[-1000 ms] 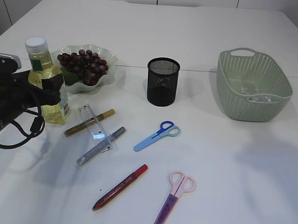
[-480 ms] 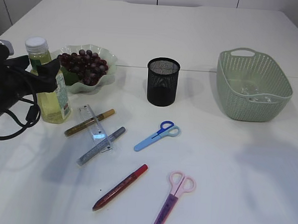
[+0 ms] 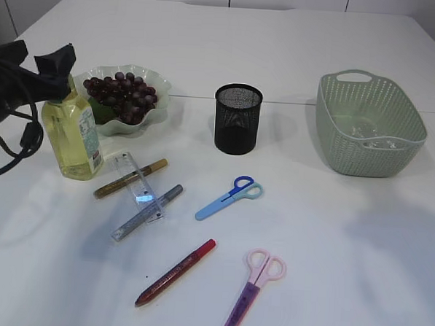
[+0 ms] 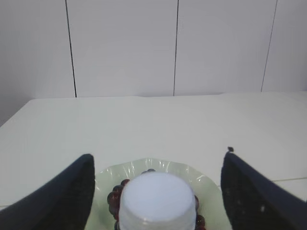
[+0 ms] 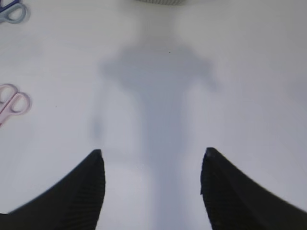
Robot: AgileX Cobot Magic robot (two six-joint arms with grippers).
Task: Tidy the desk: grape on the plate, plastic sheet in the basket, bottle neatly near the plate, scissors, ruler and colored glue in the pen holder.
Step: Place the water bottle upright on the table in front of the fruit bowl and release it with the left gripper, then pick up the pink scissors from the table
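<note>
The oil bottle (image 3: pixel 74 135) stands upright left of the pale green plate (image 3: pixel 160 82), which holds the dark grapes (image 3: pixel 122 97). My left gripper (image 3: pixel 42 57) is open at the bottle's top; the left wrist view shows its jaws (image 4: pixel 158 154) wide apart on either side of the white cap (image 4: pixel 157 200), not touching it. A clear ruler (image 3: pixel 136 181), gold glue (image 3: pixel 129 177), silver glue (image 3: pixel 148 212), red glue (image 3: pixel 175 272), blue scissors (image 3: pixel 229 198) and pink scissors (image 3: pixel 253 290) lie on the table. The black mesh pen holder (image 3: pixel 237 119) stands mid-table. My right gripper (image 5: pixel 153 152) is open over bare table.
The green basket (image 3: pixel 369 123) stands at the right with something clear inside. The right wrist view shows the pink scissors' handles (image 5: pixel 12 103) at its left edge and the blue scissors' handle (image 5: pixel 9 12) at the top left.
My left gripper has risen from around the bottle's body to its cap, and stays open. The bottle stands where it was.
</note>
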